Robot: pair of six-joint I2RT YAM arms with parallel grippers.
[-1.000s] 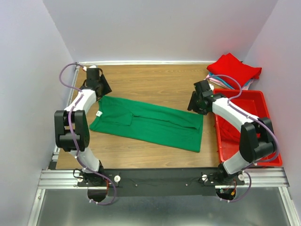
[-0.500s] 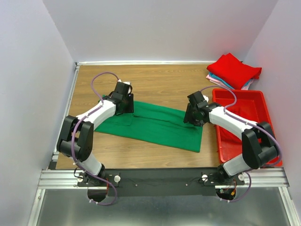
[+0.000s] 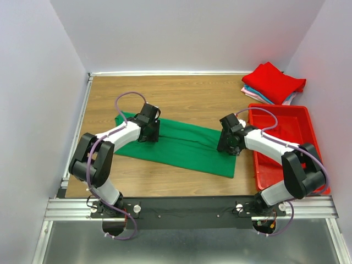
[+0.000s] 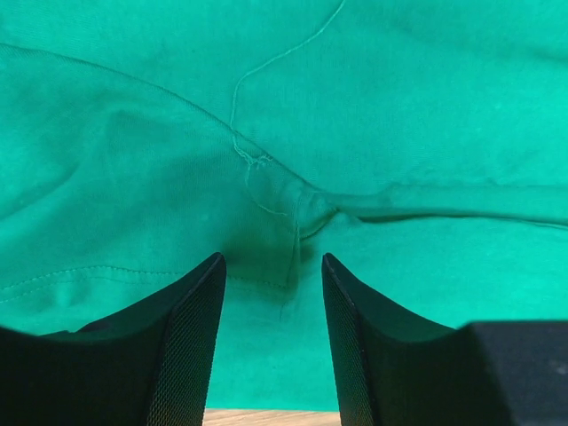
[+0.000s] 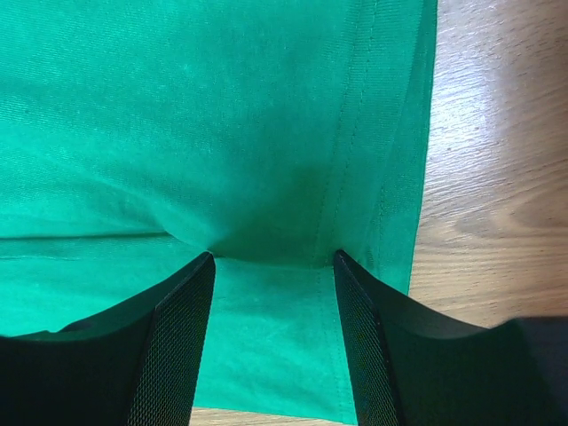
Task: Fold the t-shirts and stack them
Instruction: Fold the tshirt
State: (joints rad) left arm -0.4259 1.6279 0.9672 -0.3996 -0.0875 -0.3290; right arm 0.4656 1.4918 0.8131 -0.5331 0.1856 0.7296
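A bright green t-shirt (image 3: pixel 187 146) lies folded into a long strip across the wooden table (image 3: pixel 181 96). My left gripper (image 3: pixel 151 131) is down on its left part, open, with its fingertips (image 4: pixel 209 275) resting on the cloth (image 4: pixel 355 106) beside a seam wrinkle. My right gripper (image 3: pixel 228 142) is down on the shirt's right end, open, near the hem (image 5: pixel 390 177); green cloth (image 5: pixel 177 115) dips into a crease between its fingers. A stack of folded t-shirts (image 3: pixel 273 82), red on top with pink and light blue beneath, sits at the back right.
A red plastic bin (image 3: pixel 300 118) stands right of the shirt, close to my right arm. White walls enclose the table on three sides. Bare wood (image 5: pixel 497 177) shows just past the shirt's right hem.
My left arm swung from the far left corner to the shirt's left part. My right gripper moved nearer and down onto the shirt's right end. The shirt has barely shifted.
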